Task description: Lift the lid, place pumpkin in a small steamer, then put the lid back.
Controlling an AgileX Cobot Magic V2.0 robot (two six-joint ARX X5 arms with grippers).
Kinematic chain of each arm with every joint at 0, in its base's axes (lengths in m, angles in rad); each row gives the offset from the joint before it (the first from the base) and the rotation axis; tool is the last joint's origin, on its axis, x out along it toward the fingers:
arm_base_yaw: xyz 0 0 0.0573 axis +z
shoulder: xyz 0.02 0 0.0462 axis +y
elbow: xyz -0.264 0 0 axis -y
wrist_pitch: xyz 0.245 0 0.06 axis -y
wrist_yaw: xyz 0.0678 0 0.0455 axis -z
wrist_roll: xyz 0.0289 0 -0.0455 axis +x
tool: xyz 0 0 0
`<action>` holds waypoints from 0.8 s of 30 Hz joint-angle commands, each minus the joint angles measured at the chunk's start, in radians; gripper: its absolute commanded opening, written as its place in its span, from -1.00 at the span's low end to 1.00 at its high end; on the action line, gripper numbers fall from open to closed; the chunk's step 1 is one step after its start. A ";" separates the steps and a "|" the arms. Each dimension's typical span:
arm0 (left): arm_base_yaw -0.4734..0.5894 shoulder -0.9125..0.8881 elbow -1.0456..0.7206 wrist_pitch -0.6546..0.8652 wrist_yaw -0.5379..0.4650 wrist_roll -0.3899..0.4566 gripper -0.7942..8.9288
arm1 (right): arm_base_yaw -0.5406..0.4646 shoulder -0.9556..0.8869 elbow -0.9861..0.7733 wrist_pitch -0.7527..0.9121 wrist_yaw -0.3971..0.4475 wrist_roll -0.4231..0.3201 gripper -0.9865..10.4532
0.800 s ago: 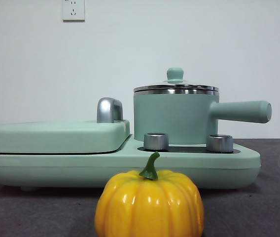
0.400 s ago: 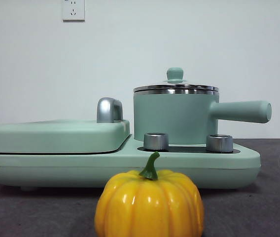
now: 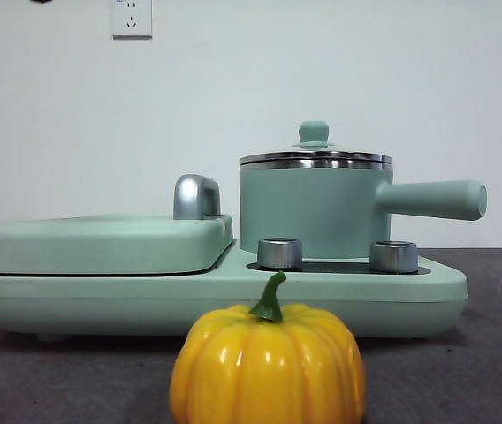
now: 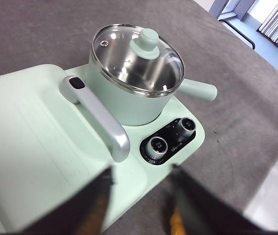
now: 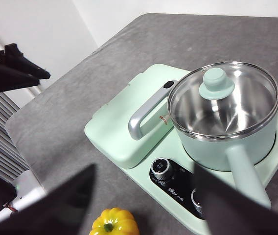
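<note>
Front view shows the lid (image 3: pixel 315 157) seated squarely on the small steamer (image 3: pixel 313 212), which stands on the right part of a mint-green cooker (image 3: pixel 216 296). The pumpkin (image 3: pixel 267 364) sits on the desk (image 3: pixel 490 371) just in front of the cooker, upright, stem up, apart from everything else.

Both arms hang high above the scene. The left end effector (image 4: pixel 141 196) has its jaws spread apart and empty, looking down on the griddle cover (image 4: pixel 26 147) and the pot. The right end effector (image 5: pixel 144 196) is likewise spread wide and empty, above the pumpkin and the two dials (image 5: pixel 161 169).

Nothing of the task appears done; lifting the lid comes first. The knob (image 4: pixel 148 40) is small and rounded, so an off-centre pinch could let the lid slip or tilt and clatter on the steel rim. The glossy, ribbed pumpkin may roll or squirt out of a poor grip. The steel carry handle (image 4: pixel 100 115) stands close beside the pot and could snag a descending arm.
</note>
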State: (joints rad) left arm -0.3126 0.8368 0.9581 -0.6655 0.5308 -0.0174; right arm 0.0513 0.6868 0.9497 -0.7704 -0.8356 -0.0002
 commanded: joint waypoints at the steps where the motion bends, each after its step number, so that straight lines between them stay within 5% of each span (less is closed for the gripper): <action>1: -0.004 0.007 0.020 0.007 0.009 0.013 -0.01 | 0.002 0.004 0.016 0.007 -0.001 -0.008 -0.04; 16: -0.004 0.024 0.025 0.011 -0.006 -0.005 0.06 | 0.002 0.004 0.016 0.007 -0.002 -0.008 -0.04; 24: -0.011 0.186 0.119 -0.045 -0.026 -0.025 0.06 | 0.002 0.004 0.016 0.006 -0.003 -0.008 -0.04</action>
State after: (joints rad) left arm -0.3168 1.0050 1.0470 -0.7135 0.5026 -0.0391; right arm 0.0513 0.6868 0.9497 -0.7700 -0.8356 -0.0002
